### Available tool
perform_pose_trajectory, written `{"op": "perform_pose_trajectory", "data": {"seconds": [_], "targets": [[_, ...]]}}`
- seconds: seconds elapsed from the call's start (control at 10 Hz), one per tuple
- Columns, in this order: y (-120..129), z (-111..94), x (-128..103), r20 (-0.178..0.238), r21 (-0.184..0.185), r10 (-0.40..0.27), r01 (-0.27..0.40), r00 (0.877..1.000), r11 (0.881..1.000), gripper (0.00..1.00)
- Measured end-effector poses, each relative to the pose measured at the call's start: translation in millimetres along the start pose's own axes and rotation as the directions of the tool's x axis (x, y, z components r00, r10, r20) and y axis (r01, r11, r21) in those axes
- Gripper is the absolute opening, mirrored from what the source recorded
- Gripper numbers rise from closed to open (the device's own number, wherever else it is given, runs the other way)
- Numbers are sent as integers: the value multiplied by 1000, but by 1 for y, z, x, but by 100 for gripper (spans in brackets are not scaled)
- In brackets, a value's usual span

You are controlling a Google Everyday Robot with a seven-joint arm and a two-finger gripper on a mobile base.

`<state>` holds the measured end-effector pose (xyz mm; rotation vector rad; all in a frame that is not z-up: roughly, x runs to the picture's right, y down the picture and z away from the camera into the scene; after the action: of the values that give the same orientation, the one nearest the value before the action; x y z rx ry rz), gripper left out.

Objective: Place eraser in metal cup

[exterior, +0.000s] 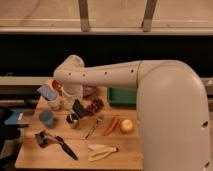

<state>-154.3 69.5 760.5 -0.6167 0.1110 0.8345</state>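
Note:
The metal cup [73,120] is small, shiny and dark inside, and it stands on the wooden table [127,150] left of centre. A small black block, the eraser [79,108], sits tilted just above and to the right of the cup's rim. My gripper [77,104] hangs from the white wrist right at the eraser, mostly hidden under my arm. I cannot tell whether the eraser is held or resting.
A blue cup [47,117] and a white cup [54,103] stand left of the metal cup. A long black-handled tool [62,145] lies front left. Grapes [95,105], a spoon [92,129], a carrot [112,125], a round fruit [127,126] and a banana peel [101,151] lie to the right. A green tray [122,96] is behind.

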Motion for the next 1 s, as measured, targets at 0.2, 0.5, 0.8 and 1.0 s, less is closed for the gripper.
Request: {"op": "perform_pose_trajectory", "data": {"seconds": [0.2,0.5,0.8,1.0], "targets": [[5,2,-6,23,-14,-20,20,1000,1000,0],[11,5,-18,46,-26,-48,50,998,998,0],[20,12,-32,54,-42,-77,80,996,996,0],[24,19,-32,59,-60,-85,88,995,994,0]]}}
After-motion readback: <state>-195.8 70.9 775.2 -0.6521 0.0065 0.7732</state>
